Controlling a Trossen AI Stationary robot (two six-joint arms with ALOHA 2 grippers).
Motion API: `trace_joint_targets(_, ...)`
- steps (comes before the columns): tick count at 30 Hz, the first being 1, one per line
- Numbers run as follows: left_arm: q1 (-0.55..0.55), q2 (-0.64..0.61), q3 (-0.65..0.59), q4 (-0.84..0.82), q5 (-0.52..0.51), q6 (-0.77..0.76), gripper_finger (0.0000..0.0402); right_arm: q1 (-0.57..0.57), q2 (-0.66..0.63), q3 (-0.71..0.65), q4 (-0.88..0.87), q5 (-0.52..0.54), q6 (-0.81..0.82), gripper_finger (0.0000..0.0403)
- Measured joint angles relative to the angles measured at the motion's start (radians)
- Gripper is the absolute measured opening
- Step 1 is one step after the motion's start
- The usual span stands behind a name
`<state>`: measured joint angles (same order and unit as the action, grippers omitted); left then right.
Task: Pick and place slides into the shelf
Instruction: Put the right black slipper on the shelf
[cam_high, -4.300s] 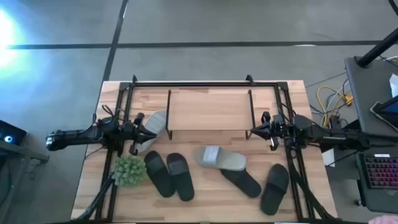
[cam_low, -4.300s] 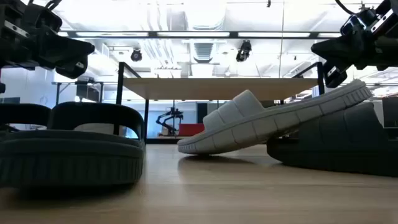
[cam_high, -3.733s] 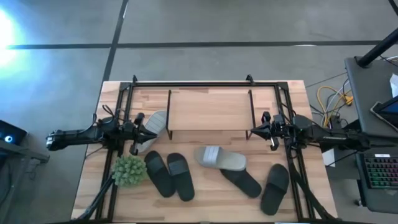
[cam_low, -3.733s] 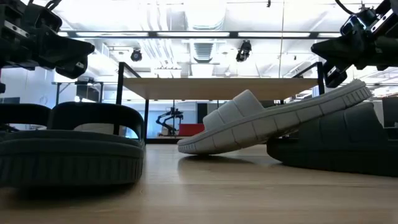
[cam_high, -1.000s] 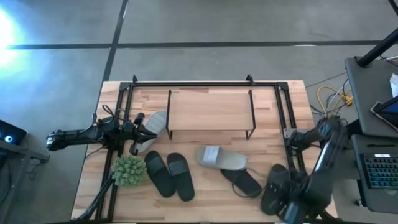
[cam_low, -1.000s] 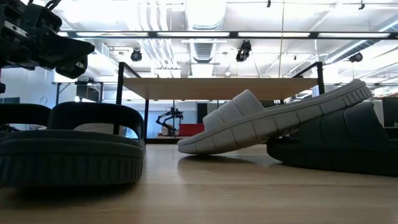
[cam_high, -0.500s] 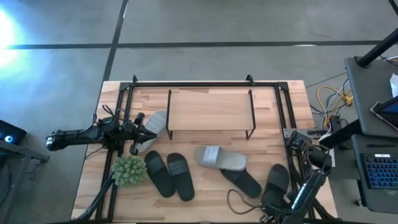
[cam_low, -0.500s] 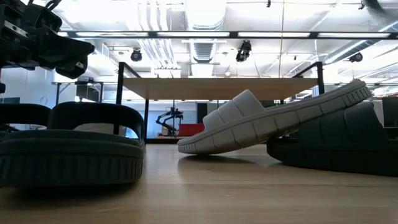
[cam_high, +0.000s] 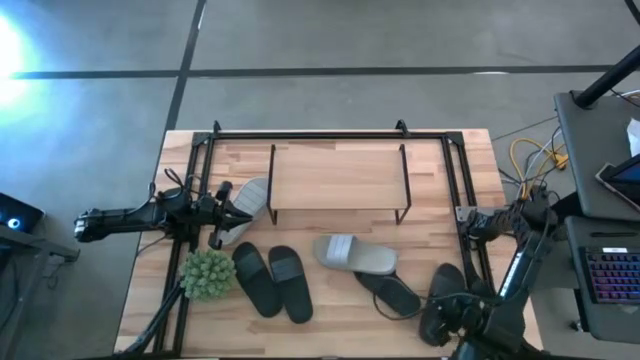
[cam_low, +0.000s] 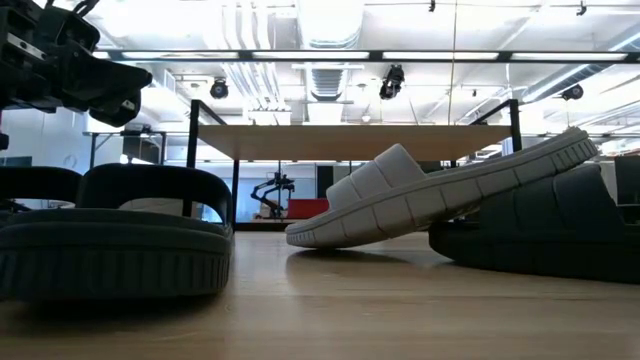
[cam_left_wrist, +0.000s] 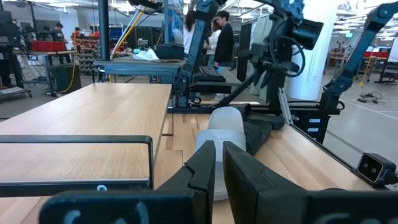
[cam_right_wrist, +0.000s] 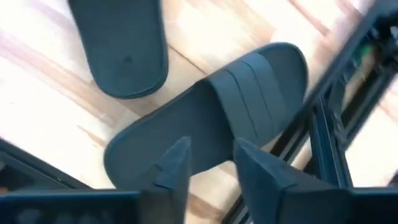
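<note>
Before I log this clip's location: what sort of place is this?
Probably a robotics lab or workshop: other robot arms on stands and workbenches fill the room, people stand at desks, and exposed ducts and strip lights run overhead.

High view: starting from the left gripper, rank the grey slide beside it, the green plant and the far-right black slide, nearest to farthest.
From the left gripper at the table's left:
1. Grey slide, right at its fingertips by the shelf's left end.
2. Green plant, front-left.
3. Black slide, front-right corner.
</note>
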<state>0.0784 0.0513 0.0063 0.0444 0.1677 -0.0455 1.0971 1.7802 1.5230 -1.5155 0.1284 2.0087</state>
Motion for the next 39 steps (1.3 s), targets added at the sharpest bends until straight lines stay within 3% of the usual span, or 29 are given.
trace_joint_targets(5,0.0,-0.001,0.0,0.0,0.0,0.0,0.0017,-0.004,-0.034,-0.086,0.028,-0.004,-0.164,0.0191)
trace_joint_targets(9,0.0,-0.001,0.0,0.0,0.0,0.0,0.0017,-0.004,-0.013,-0.132,0.025,-0.01,-0.251,0.0214)
trace_joint_targets(15,0.0,0.0,0.0,0.0,0.0,0.0,0.0017,-0.006,0.023,-0.178,0.026,-0.033,-0.304,0.0219)
trace_joint_targets(20,0.0,0.001,0.0,0.0,0.0,0.0,0.0017,-0.006,0.025,-0.212,0.022,-0.034,-0.232,0.0219)
trace_joint_targets(28,0.0,0.0,0.0,0.0,0.0,0.0,0.0017,-0.006,0.044,-0.208,0.164,-0.083,-0.269,0.0219)
trace_joint_targets(39,0.0,-0.001,0.0,0.0,0.0,0.0,0.0017,-0.006,0.066,-0.246,0.105,-0.075,-0.299,0.0219)
